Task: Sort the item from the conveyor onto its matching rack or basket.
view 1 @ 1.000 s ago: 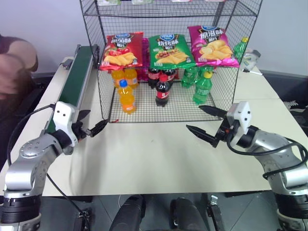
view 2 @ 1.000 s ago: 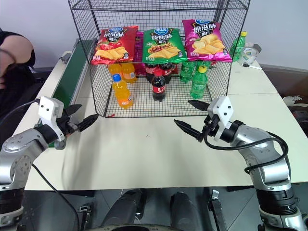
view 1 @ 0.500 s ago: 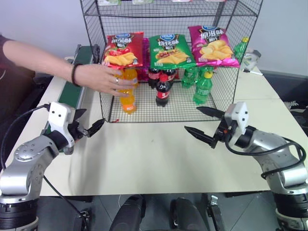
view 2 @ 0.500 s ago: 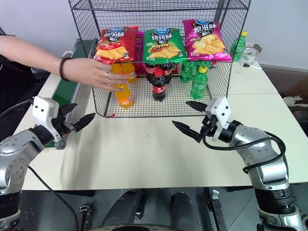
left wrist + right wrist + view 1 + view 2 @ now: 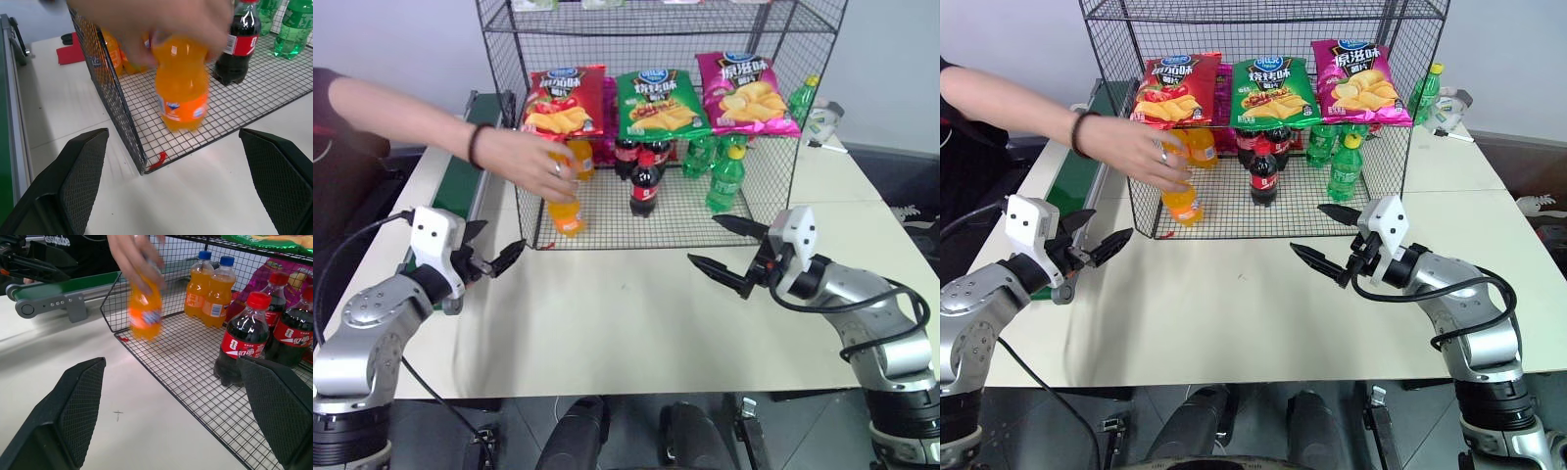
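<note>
A pale cream table (image 5: pixel 636 323) fills most of the space ahead, its top bare and matte, with a seam where a second table (image 5: pixel 832 171) joins it at the far right corner. Behind them runs a plain light grey wall (image 5: pixel 401 49) with a dark skirting strip (image 5: pixel 891 157) along its foot. The floor (image 5: pixel 636 431) under the near edge is dark. The light is even and soft.

The orange soda bottle (image 5: pixel 566 208), gripped from above by a person's hand (image 5: pixel 530 163), tilts over the black wire rack's (image 5: pixel 675 217) bottom tier.
</note>
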